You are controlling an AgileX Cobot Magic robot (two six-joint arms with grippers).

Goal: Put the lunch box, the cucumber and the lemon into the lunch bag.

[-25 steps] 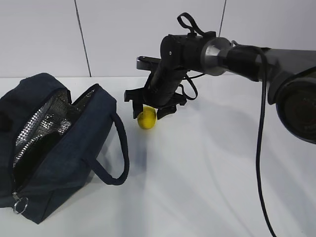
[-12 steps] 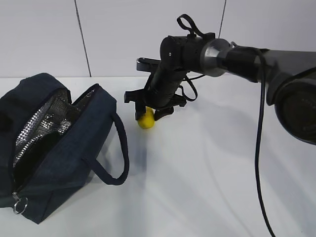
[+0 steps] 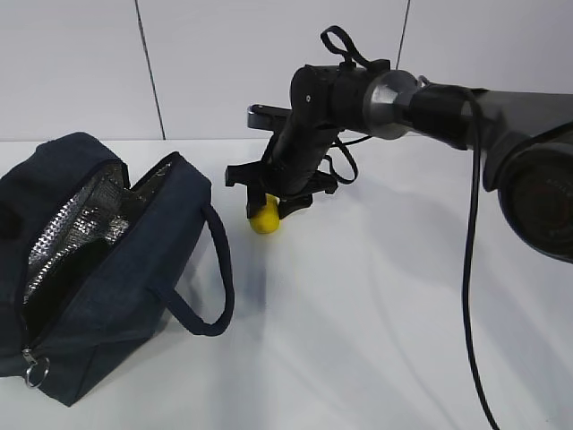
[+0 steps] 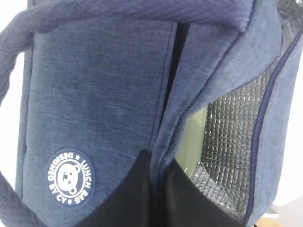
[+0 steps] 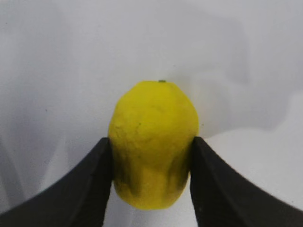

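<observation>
Right claw (image 5: 150, 163) pinches pebbly, seemingly oval lemon (image 5: 152, 142).

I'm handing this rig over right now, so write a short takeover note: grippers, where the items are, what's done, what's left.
Right gripper: shut on the lemon, which is at table level beside the lunch bag.
Left gripper: fingers pinch the bag's wall, holding it open.
Inside the bag: a pale green surface against the silver lining, probably the lunch box. The cucumber isn't visible in any view.
Left: carry the lemon into the bag; check for the cucumber.
</observation>
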